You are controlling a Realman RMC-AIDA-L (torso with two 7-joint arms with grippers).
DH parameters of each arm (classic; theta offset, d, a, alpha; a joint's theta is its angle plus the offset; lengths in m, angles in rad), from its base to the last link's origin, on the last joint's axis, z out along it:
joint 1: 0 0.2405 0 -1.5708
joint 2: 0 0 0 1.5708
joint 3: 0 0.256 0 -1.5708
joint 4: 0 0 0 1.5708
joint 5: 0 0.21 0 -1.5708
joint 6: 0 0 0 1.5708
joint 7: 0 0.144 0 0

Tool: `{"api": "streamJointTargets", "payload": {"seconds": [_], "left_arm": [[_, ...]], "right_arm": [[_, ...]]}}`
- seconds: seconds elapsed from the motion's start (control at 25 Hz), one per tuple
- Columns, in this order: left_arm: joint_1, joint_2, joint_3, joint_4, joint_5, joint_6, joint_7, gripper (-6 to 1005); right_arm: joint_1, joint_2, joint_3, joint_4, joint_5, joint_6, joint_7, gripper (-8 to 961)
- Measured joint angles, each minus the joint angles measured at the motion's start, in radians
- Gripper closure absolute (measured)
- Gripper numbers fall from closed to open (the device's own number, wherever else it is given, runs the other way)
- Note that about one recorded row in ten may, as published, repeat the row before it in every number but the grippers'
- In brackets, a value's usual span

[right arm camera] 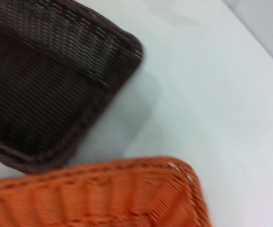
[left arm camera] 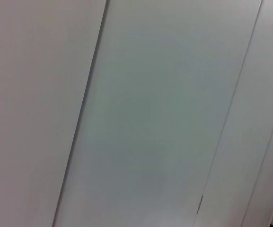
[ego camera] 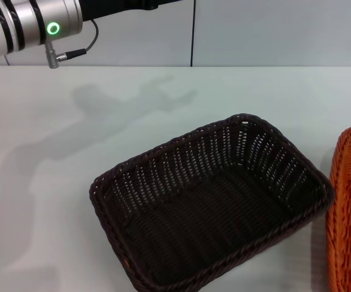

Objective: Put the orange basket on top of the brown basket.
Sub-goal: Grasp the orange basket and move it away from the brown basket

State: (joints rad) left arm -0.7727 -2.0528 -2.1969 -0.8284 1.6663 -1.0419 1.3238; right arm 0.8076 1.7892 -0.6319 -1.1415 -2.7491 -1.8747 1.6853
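the orange basket (ego camera: 350, 213) is cut off at the head view's right edge, sitting on the white table (ego camera: 72, 182) just beside the brown basket (ego camera: 211, 204). the right wrist view shows them touching at a corner. only the left arm (ego camera: 29, 24) shows; its pincer is open, but the right pincer isn't visible, so its state cannot be told.

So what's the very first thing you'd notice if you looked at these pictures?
The big brown basket grabs the eye first, sitting empty in the middle of the white table. Right beside it, at the robot's right edge of the head view, peeks the bright orange basket, touching its corner. Up in the far left corner, the silver left arm shows a glowing green ring.
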Motion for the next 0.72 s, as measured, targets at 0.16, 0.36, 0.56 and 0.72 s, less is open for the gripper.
{"api": "streamJointTargets", "payload": {"seconds": [0.16, 0.36, 0.56, 0.72], "left_arm": [[0.005, -0.003, 0.001, 0.0, -0.001, 0.0, 0.0, 138], [0.007, -0.004, 0.0, 0.012, -0.002, 0.001, 0.0, 138], [0.01, -0.004, -0.001, 0.024, -0.002, 0.001, 0.0, 138], [0.012, -0.003, -0.001, 0.024, -0.002, 0.006, 0.0, 138]], "right_arm": [[0.006, 0.008, -0.028, 0.031, -0.045, 0.068, 0.003, 411], [-0.001, 0.021, -0.068, 0.088, -0.063, 0.149, 0.005, 417], [0.006, 0.019, -0.072, 0.191, -0.065, 0.232, -0.002, 424], [0.01, 0.017, -0.08, 0.293, -0.066, 0.303, -0.007, 428]]}}
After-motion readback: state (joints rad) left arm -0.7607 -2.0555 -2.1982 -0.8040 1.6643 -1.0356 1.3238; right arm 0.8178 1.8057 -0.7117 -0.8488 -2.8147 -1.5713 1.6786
